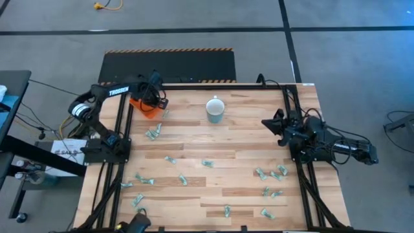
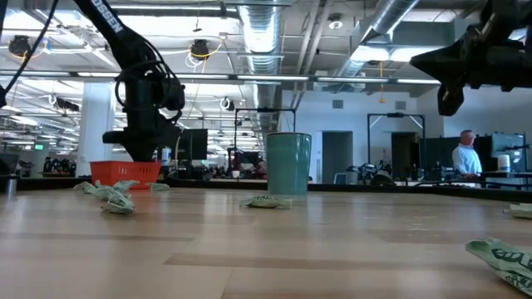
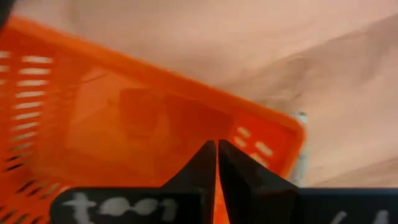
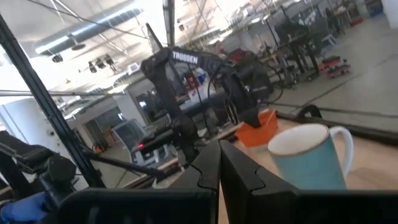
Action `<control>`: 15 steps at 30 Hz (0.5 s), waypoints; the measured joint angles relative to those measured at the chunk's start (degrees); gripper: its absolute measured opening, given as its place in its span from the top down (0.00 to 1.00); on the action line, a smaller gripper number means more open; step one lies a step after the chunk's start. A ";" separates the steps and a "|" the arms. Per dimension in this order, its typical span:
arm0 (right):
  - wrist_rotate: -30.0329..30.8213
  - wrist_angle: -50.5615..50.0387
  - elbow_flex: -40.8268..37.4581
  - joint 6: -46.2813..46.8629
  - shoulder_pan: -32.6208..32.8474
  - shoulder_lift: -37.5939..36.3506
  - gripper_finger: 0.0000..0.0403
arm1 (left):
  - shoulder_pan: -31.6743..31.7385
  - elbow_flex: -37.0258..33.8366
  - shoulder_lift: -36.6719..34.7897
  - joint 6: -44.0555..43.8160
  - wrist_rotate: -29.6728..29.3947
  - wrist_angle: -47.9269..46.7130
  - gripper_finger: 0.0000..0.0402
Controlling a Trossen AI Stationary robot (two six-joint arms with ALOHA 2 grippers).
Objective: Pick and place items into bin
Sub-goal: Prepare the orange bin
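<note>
1. Items (image 1: 152, 134): tiny crinkled green-white wrapped bits, prob. very light, soft, crushable; wrappers look slick and lie flat on the table (image 1: 213, 145). Best take: pinch across the bunched middle, straight down, jaws only a little wider than the piece. Twisted ends likely slip out.
2. Where, relative to the mug (image 1: 215, 109): a few to its left and nearer the front edge, just short of the bin (image 1: 143, 105); a loose row across the middle, in front of the mug; clusters toward the front-left and front-right corners. None touches the mug.
3. Bin: orange slotted tray, left of the mug at the table's back edge. Shallow walls, so a low release should do. Left wrist view shows bare orange floor; can't tell if any piece lies in the hidden part.
4. Left gripper (image 3: 216, 163): fingers pressed together, nothing between them, hanging over the bin, left of the mug.
5. Right gripper (image 4: 219, 163): fingers together, empty, raised off the table to the right of the mug, pointing toward it.
6. Room: wide bare wood between mug and front clusters, easy approach from above. Watch: frame rails along both sides crowd the corner pieces; the mug stands upright and could be knocked on a cross-table sweep.
</note>
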 joint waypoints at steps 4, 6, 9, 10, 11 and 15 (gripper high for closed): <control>0.03 -1.15 0.00 1.15 -0.02 0.00 1.00 | -3.18 0.00 0.43 -0.05 0.75 0.08 0.98; 0.02 -1.15 0.00 1.17 -0.02 0.00 1.00 | -5.32 0.00 0.43 -0.54 0.72 0.09 0.98; 0.00 -1.11 0.00 1.18 -0.02 0.00 1.00 | -8.77 0.00 0.43 -2.10 2.38 0.08 0.98; -0.01 -1.11 0.00 1.17 -0.02 0.00 1.00 | -10.00 0.00 0.43 -2.67 3.10 0.09 0.98; -0.02 -1.11 0.00 1.17 -0.02 0.00 1.00 | -11.25 0.00 0.43 -3.27 3.78 0.13 0.98; -0.04 -1.13 0.00 1.17 -0.02 0.00 1.00 | -16.55 0.00 0.43 -5.81 5.22 0.04 0.98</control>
